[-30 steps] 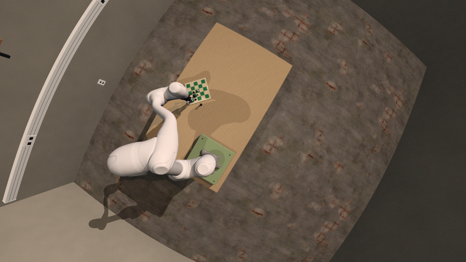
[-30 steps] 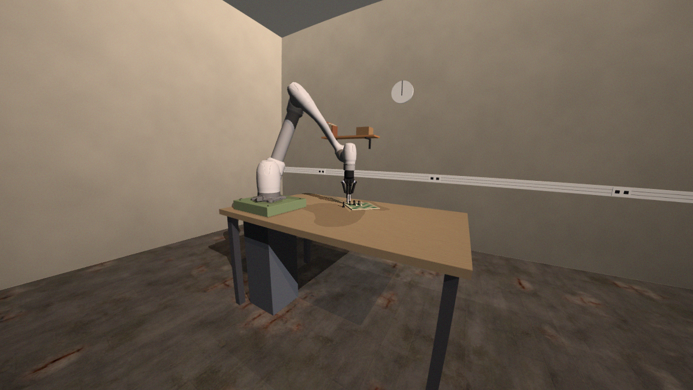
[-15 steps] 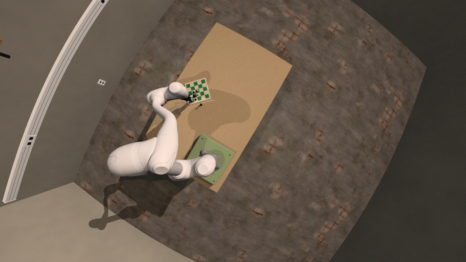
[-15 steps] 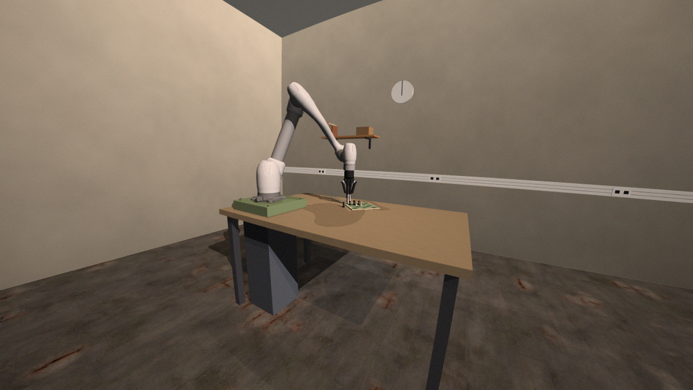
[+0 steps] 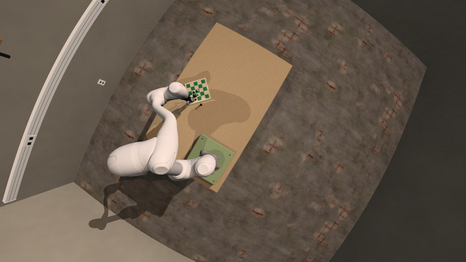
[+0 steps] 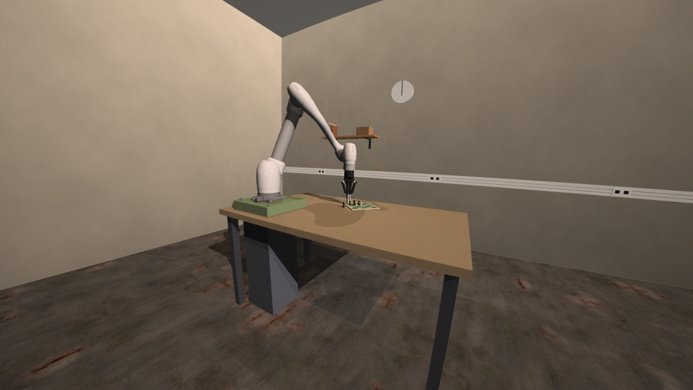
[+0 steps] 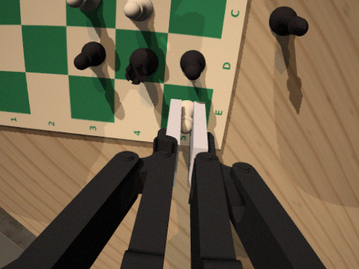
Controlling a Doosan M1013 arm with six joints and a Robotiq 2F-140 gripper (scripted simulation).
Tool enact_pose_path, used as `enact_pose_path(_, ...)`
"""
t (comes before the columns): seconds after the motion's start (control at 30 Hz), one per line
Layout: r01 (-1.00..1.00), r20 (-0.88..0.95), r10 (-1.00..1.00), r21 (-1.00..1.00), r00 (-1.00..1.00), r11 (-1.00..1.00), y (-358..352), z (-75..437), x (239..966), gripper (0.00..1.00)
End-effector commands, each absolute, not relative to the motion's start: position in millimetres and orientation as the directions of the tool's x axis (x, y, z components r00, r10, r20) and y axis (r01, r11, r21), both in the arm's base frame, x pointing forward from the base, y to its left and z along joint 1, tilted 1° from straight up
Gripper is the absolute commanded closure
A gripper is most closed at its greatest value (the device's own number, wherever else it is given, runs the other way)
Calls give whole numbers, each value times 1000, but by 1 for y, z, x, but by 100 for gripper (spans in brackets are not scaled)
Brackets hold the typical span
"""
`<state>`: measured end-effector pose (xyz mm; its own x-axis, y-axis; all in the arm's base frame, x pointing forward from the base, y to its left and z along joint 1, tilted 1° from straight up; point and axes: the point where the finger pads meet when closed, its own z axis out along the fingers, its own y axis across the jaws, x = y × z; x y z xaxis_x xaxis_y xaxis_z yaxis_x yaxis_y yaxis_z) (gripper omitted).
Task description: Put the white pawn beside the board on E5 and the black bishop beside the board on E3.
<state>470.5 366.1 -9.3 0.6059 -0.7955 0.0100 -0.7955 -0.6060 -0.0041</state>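
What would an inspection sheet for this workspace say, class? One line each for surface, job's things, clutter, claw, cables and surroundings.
Surface: wooden table carrying a green-and-cream chessboard and the arm's green base plate.
Job's things: white pawn pinched over the green square at row E, column 5; black bishop upright on the wood beside the board.
Clutter: five other pieces on the board, two white, three black.
Claw: claw shut on the white pawn.
Cables: nothing seen.
Surroundings: wall clock, shelf, stained floor.
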Motion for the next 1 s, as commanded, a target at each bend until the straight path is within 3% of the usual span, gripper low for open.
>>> enact_pose_path(0.0,-797,9,-796,-1,605,-605,366,-12,468,100)
enact_pose_path(0.97,-797,9,-796,-1,605,-605,366,-15,468,100)
